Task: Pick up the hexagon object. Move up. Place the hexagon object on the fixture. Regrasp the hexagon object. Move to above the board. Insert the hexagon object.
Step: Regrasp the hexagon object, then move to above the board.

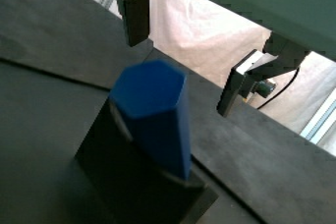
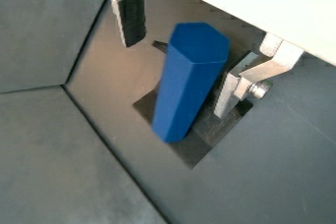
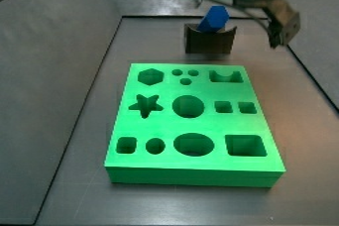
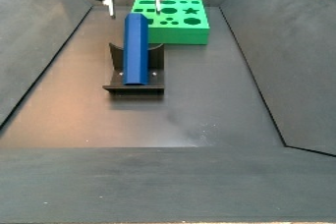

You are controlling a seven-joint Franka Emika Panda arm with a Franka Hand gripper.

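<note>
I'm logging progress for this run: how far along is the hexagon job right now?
Done: the hexagon object rests on the fixture, leaning. In hand: the regrasp; the end effector hangs open above it, fingers apart, gripping nothing. Left: carry it to the board and insert it.

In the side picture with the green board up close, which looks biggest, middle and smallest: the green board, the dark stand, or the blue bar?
1. Green board, by far.
2. Dark stand.
3. Blue bar, leaning in the stand and partly hidden.
The hand hangs open above.
</note>
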